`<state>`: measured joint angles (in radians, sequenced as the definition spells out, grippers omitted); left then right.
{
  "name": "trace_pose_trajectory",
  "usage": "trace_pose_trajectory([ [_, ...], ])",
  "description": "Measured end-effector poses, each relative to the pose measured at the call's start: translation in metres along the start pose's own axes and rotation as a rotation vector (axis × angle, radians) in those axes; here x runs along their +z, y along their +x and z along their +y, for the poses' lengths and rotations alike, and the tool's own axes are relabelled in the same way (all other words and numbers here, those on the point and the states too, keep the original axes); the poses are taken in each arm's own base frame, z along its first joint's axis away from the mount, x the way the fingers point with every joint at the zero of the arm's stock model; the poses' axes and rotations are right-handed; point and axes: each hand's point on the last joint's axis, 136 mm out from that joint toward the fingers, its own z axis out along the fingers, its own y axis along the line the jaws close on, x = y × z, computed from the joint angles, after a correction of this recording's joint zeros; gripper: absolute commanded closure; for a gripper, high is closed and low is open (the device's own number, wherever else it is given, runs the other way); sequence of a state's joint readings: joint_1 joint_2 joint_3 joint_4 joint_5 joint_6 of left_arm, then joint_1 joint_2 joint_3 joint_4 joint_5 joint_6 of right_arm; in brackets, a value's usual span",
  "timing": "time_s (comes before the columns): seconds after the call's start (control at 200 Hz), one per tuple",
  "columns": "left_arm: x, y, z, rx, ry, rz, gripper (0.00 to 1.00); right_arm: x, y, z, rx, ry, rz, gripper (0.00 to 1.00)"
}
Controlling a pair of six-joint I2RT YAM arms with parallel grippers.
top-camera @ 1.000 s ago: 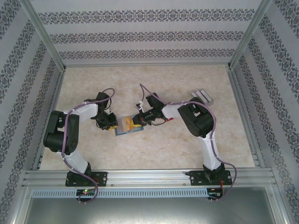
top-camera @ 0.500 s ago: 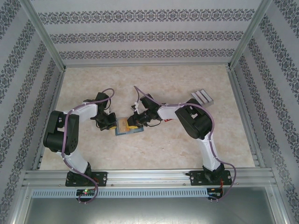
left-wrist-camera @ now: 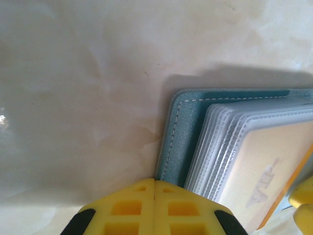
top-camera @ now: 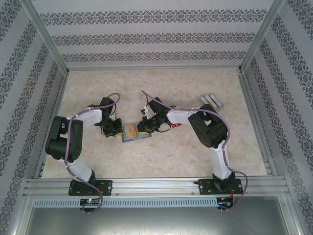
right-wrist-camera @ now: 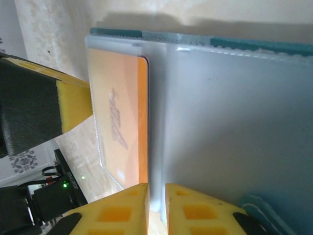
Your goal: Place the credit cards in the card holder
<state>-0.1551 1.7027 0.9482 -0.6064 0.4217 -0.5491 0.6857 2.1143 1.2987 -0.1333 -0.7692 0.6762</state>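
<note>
A pale marbled table (top-camera: 161,85) is lying under two black arms, the left arm (top-camera: 68,137) and the right arm (top-camera: 208,128), which are bending in toward each other. A teal card holder (top-camera: 131,132) is lying open and flat between the two pincers, right at the tips of both. A grey ribbed block (top-camera: 212,101) is sitting well apart, behind and to the right of the right pincer (right-wrist-camera: 156,188). That pincer is holding its yellow fingers a narrow slit apart over the clear sleeves (right-wrist-camera: 234,122); whether it is gripping one cannot be told. The left pincer (left-wrist-camera: 154,182) is pressing its fingers together, with the holder's corner running up to them. An orange credit card (right-wrist-camera: 122,112) is sitting inside a sleeve, just ahead and left of the right pincer's tips
</note>
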Motion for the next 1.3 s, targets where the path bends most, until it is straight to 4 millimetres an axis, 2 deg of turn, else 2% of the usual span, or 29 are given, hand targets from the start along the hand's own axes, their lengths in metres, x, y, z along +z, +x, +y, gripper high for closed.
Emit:
trace_pose_trajectory([
  [0.305, 0.0, 0.001, -0.002, 0.001, 0.013, 0.006, 0.97, 0.014, -0.001, 0.01, -0.016, 0.002, 0.024, 0.92],
  [0.505, 0.001, 0.002, -0.003, 0.007, 0.02, 0.01, 0.94, 0.01, 0.002, 0.009, -0.048, 0.041, 0.019, 0.8],
  [0.674, 0.0, 0.002, -0.003, 0.019, 0.021, 0.01, 0.8, -0.024, 0.011, 0.01, -0.105, 0.159, -0.045, 0.64],
  [0.784, -0.005, 0.002, -0.005, 0.029, 0.026, -0.001, 0.72, -0.053, 0.007, 0.011, -0.155, 0.273, -0.12, 0.54],
  [0.849, -0.009, 0.002, -0.007, 0.037, 0.029, -0.007, 0.61, -0.067, 0.005, 0.007, -0.177, 0.362, -0.155, 0.5],
  [0.939, -0.014, 0.001, -0.009, 0.039, 0.031, -0.016, 0.39, -0.079, -0.001, -0.003, -0.207, 0.49, -0.182, 0.46],
  [0.994, -0.014, 0.002, -0.009, 0.04, 0.031, -0.017, 0.29, -0.079, -0.002, -0.007, -0.226, 0.554, -0.181, 0.43],
  [1.074, -0.014, 0.003, -0.008, 0.028, 0.031, -0.015, 0.19, -0.071, -0.002, -0.009, -0.26, 0.622, -0.168, 0.4],
  [1.304, -0.01, 0.007, -0.007, 0.005, 0.055, -0.013, 0.18, -0.04, -0.001, -0.023, -0.274, 0.67, -0.105, 0.42],
])
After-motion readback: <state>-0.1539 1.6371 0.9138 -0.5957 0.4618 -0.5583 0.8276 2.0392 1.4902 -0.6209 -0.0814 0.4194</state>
